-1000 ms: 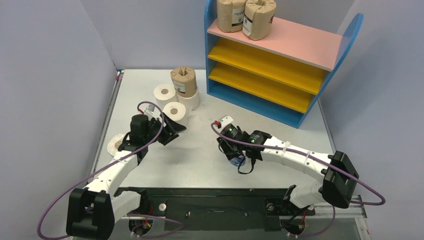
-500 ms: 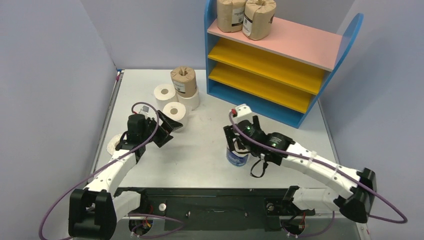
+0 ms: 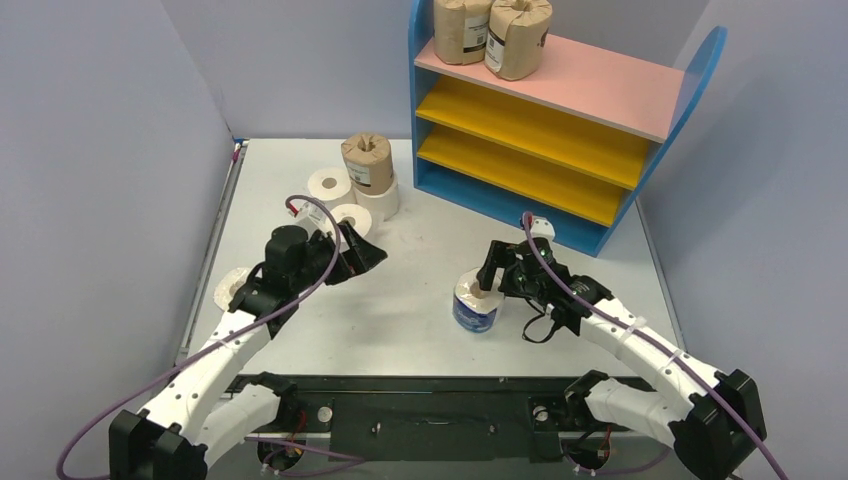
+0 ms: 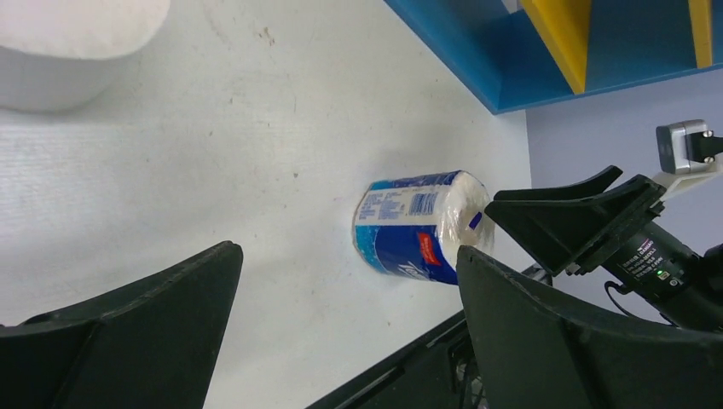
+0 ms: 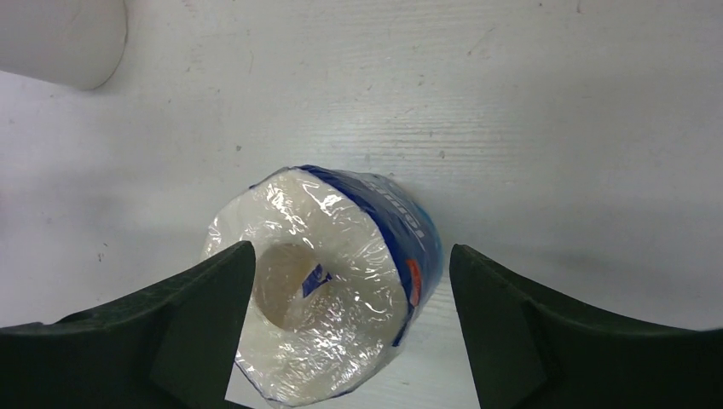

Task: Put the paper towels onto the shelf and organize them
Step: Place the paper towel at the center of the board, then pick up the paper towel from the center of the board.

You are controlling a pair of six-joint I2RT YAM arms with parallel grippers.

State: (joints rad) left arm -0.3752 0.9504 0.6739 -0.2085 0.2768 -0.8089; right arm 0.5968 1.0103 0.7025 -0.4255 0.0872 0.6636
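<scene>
Wrapped roll [image 5: 328,281]: glossy, crinkled plastic film, printed blue and white, over white paper.
Bench [image 5: 554,102]: matt white, faintly grained, scuffed and speckled.
Brown rolls [image 3: 367,160]: matt brown paper wrap, printed labels.
White rolls [image 3: 329,186]: bare soft matt paper.
Shelf [image 3: 560,85]: smooth, evenly painted boards.
Left pincer [image 4: 347,256], right pincer [image 5: 351,249]: matt black plastic.

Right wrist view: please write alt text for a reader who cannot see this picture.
A blue-and-white wrapped paper towel roll stands on the white table, its hollow core facing the camera, between the two open fingers of the right end effector. The edge of a plain white roll shows in the top left corner.
</scene>
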